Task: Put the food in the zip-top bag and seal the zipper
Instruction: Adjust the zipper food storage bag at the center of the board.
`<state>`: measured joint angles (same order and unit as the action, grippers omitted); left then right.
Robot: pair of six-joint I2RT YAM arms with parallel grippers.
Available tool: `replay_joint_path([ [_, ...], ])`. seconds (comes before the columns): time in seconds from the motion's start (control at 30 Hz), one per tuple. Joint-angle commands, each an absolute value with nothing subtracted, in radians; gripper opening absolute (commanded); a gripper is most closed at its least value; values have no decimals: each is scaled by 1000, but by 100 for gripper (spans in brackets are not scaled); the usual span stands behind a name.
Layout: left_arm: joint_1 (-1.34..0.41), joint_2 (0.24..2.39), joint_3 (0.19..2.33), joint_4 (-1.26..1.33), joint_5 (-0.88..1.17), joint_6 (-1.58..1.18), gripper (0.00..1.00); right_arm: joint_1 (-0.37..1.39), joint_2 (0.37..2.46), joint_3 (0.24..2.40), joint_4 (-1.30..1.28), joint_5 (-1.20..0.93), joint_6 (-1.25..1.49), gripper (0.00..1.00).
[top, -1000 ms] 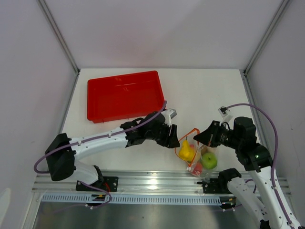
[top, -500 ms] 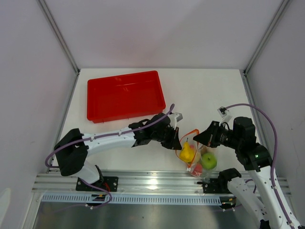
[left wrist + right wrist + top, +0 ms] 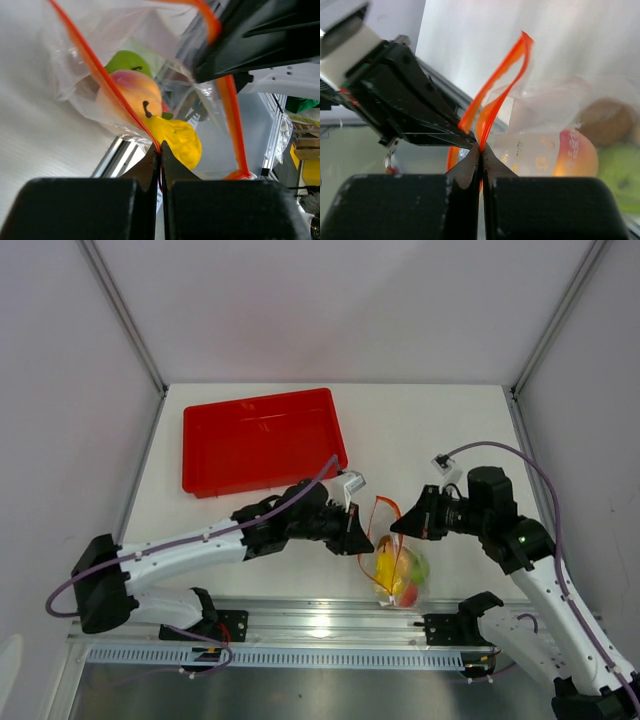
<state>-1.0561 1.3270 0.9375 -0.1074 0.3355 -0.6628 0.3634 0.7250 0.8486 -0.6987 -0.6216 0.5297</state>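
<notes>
My left gripper [image 3: 160,150] and right gripper [image 3: 481,150] are each clamped tight on the orange-red zipper [image 3: 109,82]. Since a moment ago they have drawn the zip-top bag [image 3: 398,572] up by its mouth at about five o'clock in the top view; the peach [image 3: 135,92], green apple [image 3: 127,61] and yellow piece [image 3: 176,139] have slid down inside. The food looks bagged, I judge, so what is left is closing the mouth, which still gapes.

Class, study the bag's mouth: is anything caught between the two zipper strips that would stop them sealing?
Nothing visible. The left gripper and right gripper each pinch the zipper, and the food hangs lower in the zip-top bag.
</notes>
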Motion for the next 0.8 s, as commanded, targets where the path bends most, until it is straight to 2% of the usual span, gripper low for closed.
replay_joint_path([
  [0.0,-1086,1168,913,-109,218,-690,0,454,782,933,-652,-604,508,0],
  [0.2,-1212,982,870,-222,-65,-748,1,655,851,1026,-630,-535,509,0],
  [0.3,-1259,899,825,-221,-126,-798,0,747,885,1068,-634,-496,502,0],
  [0.37,-1259,881,798,-221,-129,-828,1,803,897,1077,-629,-474,500,0],
  [0.67,-1259,933,736,-244,-120,-903,1,859,913,951,-597,-379,546,0],
  [0.77,-1259,908,716,-255,-179,-940,1,870,913,951,-604,-331,543,7],
])
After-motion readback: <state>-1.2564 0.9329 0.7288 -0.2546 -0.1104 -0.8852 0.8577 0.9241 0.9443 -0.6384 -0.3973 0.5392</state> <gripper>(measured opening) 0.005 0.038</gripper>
